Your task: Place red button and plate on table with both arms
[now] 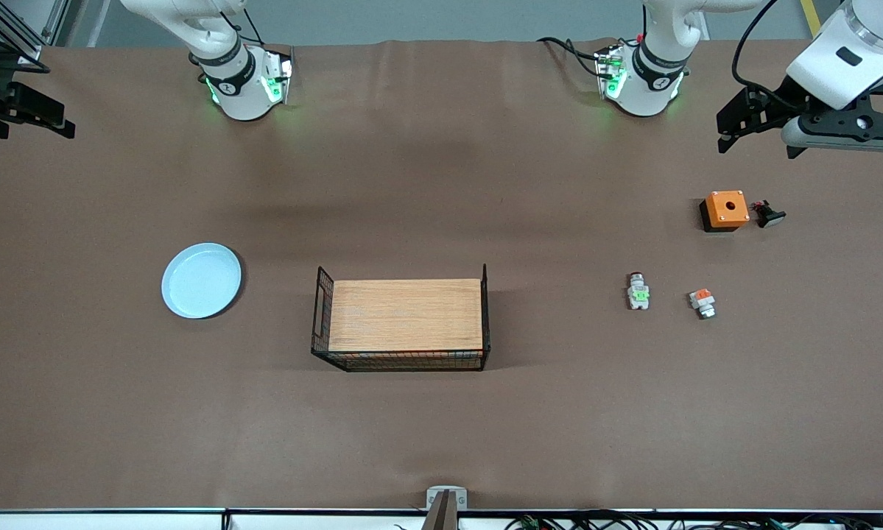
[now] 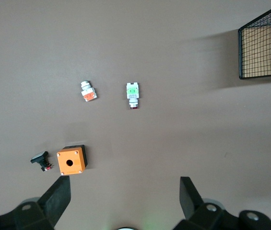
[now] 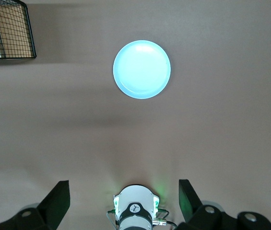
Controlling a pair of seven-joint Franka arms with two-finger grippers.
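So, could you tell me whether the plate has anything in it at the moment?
Empty: the plate shows only its bare pale-blue inside, lying flat on the table.

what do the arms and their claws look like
Both arms are white with black joint bands, green lights at their bases and black cables trailing off. The left claw and right claw are black, each with two wedge-shaped fingers.

The desk (image 1: 441, 184) is covered edge to edge with a plain brown matte sheet, faintly creased near its upper edge and lit evenly, with soft diffuse shadows across it. A black wire basket with a wooden bottom (image 1: 404, 315) stands at mid-desk. A grey floor strip shows above the desk's upper edge, and dark cables (image 1: 596, 521) run along the lower edge.
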